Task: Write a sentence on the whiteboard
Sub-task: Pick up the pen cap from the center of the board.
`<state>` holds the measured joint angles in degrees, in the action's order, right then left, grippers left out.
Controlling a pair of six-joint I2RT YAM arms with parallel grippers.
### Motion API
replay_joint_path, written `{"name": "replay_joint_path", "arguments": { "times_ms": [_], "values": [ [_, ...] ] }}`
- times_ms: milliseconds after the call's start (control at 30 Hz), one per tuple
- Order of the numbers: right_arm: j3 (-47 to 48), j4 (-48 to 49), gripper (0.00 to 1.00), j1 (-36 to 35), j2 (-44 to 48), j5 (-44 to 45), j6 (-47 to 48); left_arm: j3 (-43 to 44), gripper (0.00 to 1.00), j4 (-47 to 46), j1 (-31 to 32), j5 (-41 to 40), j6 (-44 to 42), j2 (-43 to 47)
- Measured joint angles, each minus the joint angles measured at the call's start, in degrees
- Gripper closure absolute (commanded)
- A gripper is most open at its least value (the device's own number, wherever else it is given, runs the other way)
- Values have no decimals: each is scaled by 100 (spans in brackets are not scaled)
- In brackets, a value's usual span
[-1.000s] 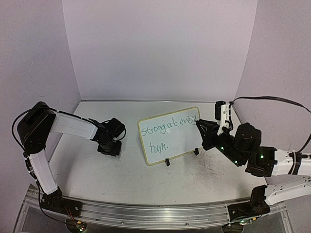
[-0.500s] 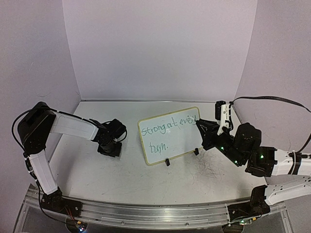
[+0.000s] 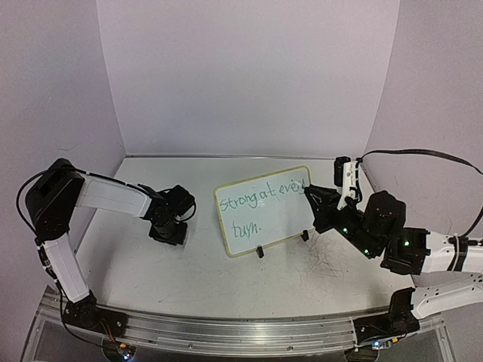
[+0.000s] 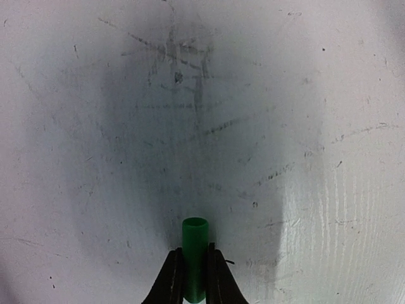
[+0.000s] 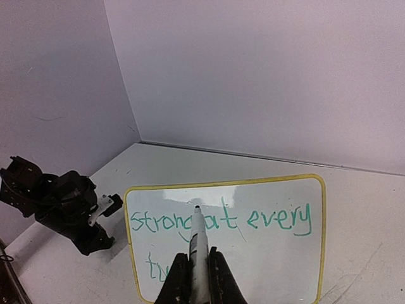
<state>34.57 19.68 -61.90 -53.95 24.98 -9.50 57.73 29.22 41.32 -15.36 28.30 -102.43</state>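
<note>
The whiteboard (image 3: 275, 226) stands on the worktop (image 3: 196, 279) between our arms.
From above, we see the sentence (image 3: 260, 197) on it. Left wrist: our left fingers (image 4: 171, 278) pinch a green cap (image 4: 195, 253). Right wrist: our right fingers (image 5: 218, 278) clamp a marker (image 5: 197, 240) pointing at the board.

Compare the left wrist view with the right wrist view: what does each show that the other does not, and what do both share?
Left wrist only: the left gripper shut on a green cylinder, over the scuffed table. Right wrist only: the right gripper shut on a marker, the whiteboard, the sentence in green, and the walls. Shared: closed fingers gripping something, with the table beyond.
</note>
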Motion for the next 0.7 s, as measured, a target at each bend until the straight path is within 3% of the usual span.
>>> {"name": "replay_joint_path", "arguments": {
  "times_ms": [167,433,700],
  "values": [
    [0,0,100,-1,-48,-5,-10,-10,100,207,0,-139,-47,420],
    [2,4,100,17,-134,-129,-45,-10,100,218,14,-237,-470,1832],
    [4,30,100,168,-253,-697,-31,-21,100,-399,477,238,-1986,3735]
  ]
}}
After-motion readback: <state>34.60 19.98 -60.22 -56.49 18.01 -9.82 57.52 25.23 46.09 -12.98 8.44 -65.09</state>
